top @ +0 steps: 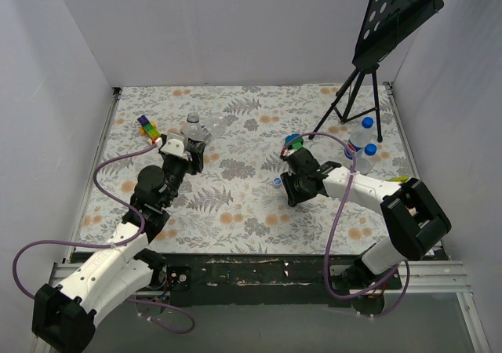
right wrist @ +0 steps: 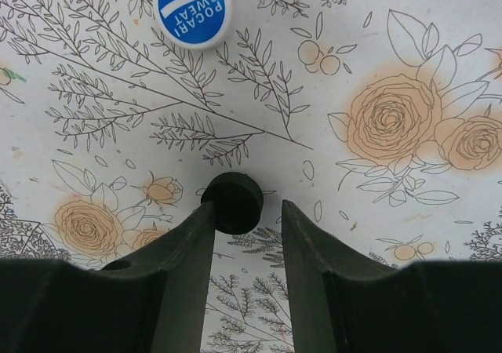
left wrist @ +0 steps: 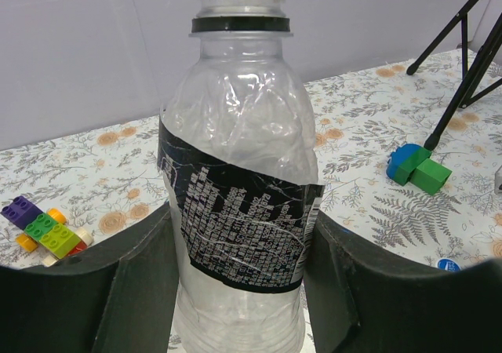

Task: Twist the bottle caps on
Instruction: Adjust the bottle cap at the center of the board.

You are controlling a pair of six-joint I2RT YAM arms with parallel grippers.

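My left gripper (left wrist: 239,290) is shut on an upright clear bottle (left wrist: 239,157) with a black label, a black neck ring and an uncapped mouth. In the top view this bottle (top: 194,129) stands at the back left with the left gripper (top: 182,151) on it. A black bottle cap (right wrist: 232,201) lies on the table at my right gripper (right wrist: 247,208), touching the left fingertip, with a gap to the right fingertip. The right gripper (top: 292,187) is open and points down at mid-table. A blue bottle cap (right wrist: 193,9) lies just beyond it (top: 277,182).
Two blue-capped bottles (top: 362,133) (top: 365,158) stand at the right. A green and blue block (top: 292,141) sits behind the right gripper. Multicoloured blocks (top: 147,129) lie at the far left. A music stand tripod (top: 357,94) stands at the back right.
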